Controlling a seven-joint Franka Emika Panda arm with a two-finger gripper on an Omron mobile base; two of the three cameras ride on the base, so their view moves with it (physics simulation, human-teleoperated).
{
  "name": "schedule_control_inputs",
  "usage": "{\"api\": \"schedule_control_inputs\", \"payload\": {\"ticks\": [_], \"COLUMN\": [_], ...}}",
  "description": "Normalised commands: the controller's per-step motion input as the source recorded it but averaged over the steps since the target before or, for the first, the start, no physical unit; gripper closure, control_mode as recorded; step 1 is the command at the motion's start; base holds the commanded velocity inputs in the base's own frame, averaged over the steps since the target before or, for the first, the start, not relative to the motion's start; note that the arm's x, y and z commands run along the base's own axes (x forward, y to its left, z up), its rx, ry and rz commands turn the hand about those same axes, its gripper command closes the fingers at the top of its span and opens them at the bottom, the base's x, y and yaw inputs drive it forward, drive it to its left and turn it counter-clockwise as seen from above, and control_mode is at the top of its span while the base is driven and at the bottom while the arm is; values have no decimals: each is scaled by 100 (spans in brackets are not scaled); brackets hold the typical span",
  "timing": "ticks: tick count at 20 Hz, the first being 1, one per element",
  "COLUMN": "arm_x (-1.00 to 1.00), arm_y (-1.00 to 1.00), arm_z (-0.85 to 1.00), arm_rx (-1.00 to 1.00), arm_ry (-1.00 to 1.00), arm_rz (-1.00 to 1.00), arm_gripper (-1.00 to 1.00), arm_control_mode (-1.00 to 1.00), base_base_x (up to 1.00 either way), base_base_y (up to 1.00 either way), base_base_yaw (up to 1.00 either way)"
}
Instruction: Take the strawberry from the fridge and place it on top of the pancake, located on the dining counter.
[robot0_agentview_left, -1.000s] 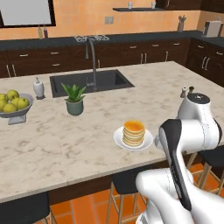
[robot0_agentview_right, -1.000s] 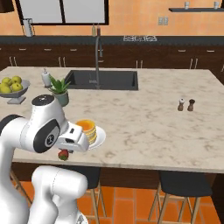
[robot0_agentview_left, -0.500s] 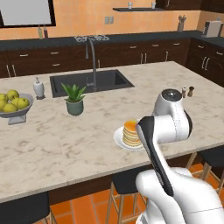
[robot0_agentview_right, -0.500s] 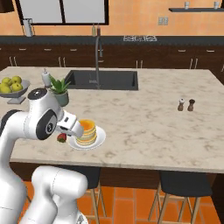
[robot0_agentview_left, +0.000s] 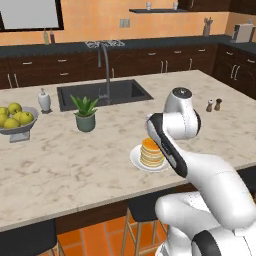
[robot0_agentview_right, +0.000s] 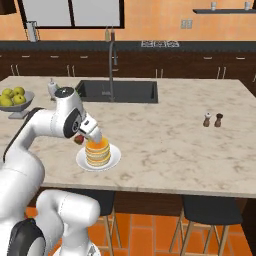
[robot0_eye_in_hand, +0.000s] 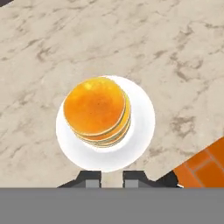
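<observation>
Beside the pancake, above the dining counter (robot0_agentview_right: 165, 145), the gripper (robot0_agentview_right: 80, 138) hangs with its fingers drawn together on the strawberry (robot0_agentview_right: 78, 139), a small dark-red spot at the end of the hand in the right base view. Seen from there, the berry sits just to the left of the pancake (robot0_agentview_right: 97, 151), about level with the top of the stack and not over its middle. From the hand camera the two dark fingertips (robot0_eye_in_hand: 90, 179) rise close side by side at the bottom, and the pancake (robot0_eye_in_hand: 96, 109) lies just ahead of them, its orange top bare (the berry itself cannot be made out from this angle). The round white plate (robot0_eye_in_hand: 140, 127) under the stack rests on the beige marble surface near the counter's front edge, with orange floor tile visible past that edge. In the left base view the forearm crosses in front of the plate's right side, and the pancake (robot0_agentview_left: 151, 152) shows just to its left. Further back stand a small potted plant (robot0_agentview_left: 85, 113) and a bowl of yellow-green fruit (robot0_agentview_left: 15, 120), then the dark sink (robot0_agentview_left: 102, 94) with its faucet (robot0_agentview_left: 104, 65). Off to the right, well apart from the plate, stand the salt and pepper shakers (robot0_agentview_right: 213, 120).
</observation>
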Motion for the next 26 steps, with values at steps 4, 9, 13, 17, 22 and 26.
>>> {"api": "schedule_control_inputs", "payload": {"ticks": [4, 9, 13, 17, 22, 26], "arm_x": [100, 93, 22, 4, 9, 0], "arm_y": [0, 0, 0, -2, -11, -30], "arm_z": [0, -32, -89, -46, -3, -20], "arm_rx": [28, 0, -4, 0, 0, 0], "arm_ry": [2, 11, 38, 11, 8, 15], "arm_rz": [-14, -26, -33, -31, -15, -13], "arm_gripper": [100, 100, 100, 100, 100, 100], "arm_control_mode": [-100, -100, -100, -100, -100, -100], "base_base_x": [0, 0, 0, 0, 0, 0], "base_base_y": [0, 0, 0, 0, 0, 0], "base_base_yaw": [0, 0, 0, 0, 0, 0]}}
